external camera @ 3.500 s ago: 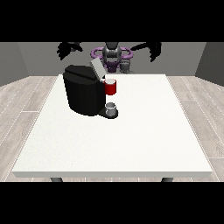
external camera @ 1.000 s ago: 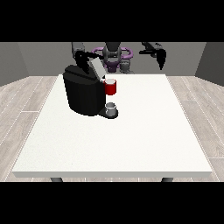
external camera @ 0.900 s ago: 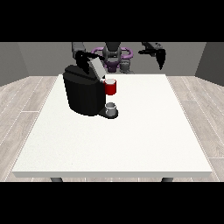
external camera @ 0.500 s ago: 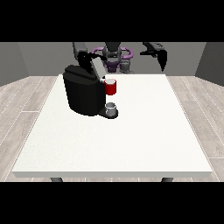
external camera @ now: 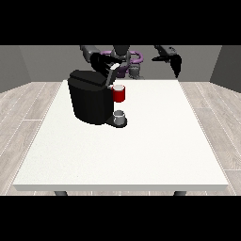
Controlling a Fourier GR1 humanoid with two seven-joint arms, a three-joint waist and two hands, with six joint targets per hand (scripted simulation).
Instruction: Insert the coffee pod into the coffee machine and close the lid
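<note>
From across the table, the black coffee machine (external camera: 91, 101) stands on the far left part of the white table (external camera: 141, 150), well back from the near edge. Its lid (external camera: 112, 75) is tilted up, rising from the machine's top towards the robot. A red holder (external camera: 119, 93) juts out at the machine's right side, just below the raised lid, and a small grey cup (external camera: 120, 116) sits under it on the machine's base. I cannot make out the coffee pod for certain; a small pale spot shows at the top of the red holder, but it is too small to tell what it is.

The hand at the view's left (external camera: 104, 61) is up at the lid, right by its raised end; whether the fingers clasp it I cannot tell. The hand at the view's right (external camera: 172, 57) hangs in the air beyond the table's far right corner, well apart from the machine, its fingers drooping loosely downward and holding nothing. The robot's torso (external camera: 123, 59) shows between the two arms, behind the table's far edge.
</note>
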